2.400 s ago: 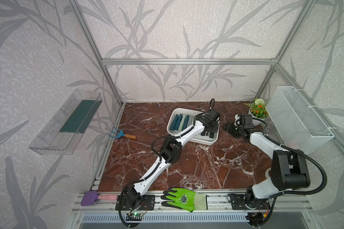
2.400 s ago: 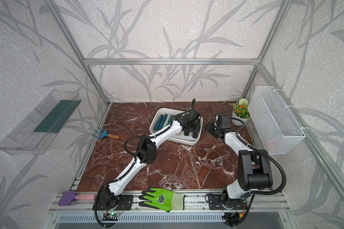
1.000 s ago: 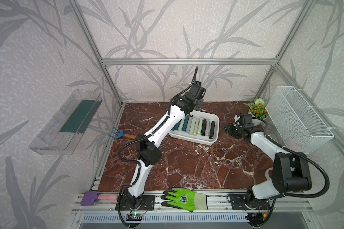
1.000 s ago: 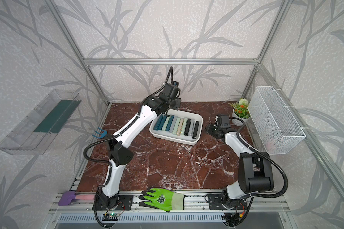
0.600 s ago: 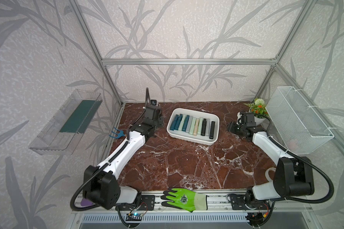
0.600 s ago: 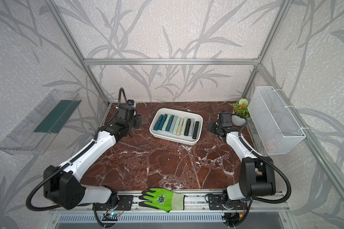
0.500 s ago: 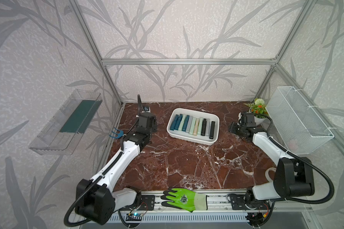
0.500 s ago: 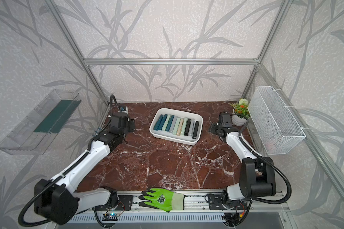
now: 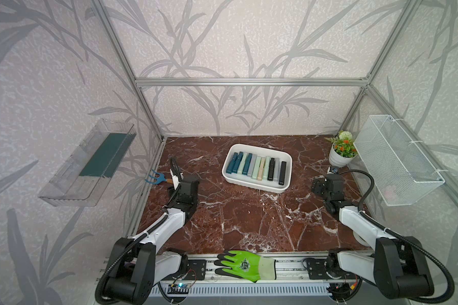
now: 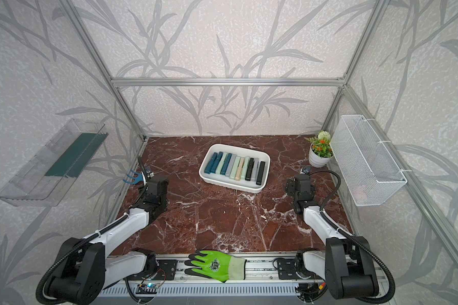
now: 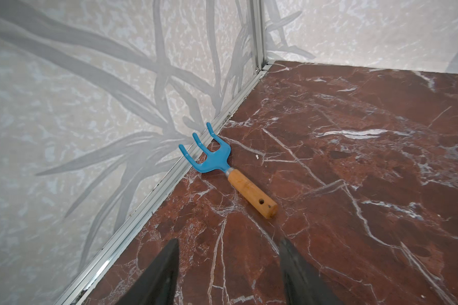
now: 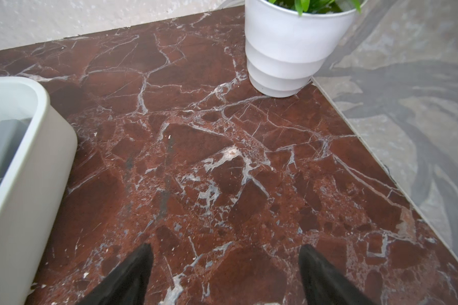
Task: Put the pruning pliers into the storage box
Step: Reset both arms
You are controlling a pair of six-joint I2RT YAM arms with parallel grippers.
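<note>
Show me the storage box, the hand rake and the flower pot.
storage box [image 9: 253, 184], a top view, front wall
hand rake [image 11: 251, 192], left wrist view, wooden handle
flower pot [image 12: 283, 52], right wrist view, white side

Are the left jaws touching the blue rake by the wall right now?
Apart. The left wrist view shows bare marble between the left gripper, jaws open, and the rake handle's end.

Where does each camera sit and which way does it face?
Top views: high at the front, looking down on table, storage box, pruning pliers, left arm, right arm.
Left wrist: on the left arm, facing the hand rake; left gripper open in frame.
Right wrist: on the right arm, facing the plant pot; right gripper open in frame.
Shared: top views also show rake, pot, box.
</note>
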